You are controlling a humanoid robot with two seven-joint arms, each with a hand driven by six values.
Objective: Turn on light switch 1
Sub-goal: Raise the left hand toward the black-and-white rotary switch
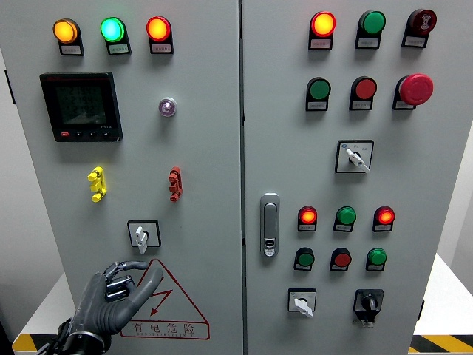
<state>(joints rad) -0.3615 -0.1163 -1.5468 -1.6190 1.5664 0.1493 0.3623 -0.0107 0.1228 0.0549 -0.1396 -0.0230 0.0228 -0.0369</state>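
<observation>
At lower left, the left hand (111,296) is raised before the grey cabinet door (207,148), fingers loosely spread and holding nothing, its index finger reaching up toward the white rotary switch (142,235) just above it, not touching. Right of the hand sits a red warning triangle (168,307); farther right, a door handle (270,224).
</observation>
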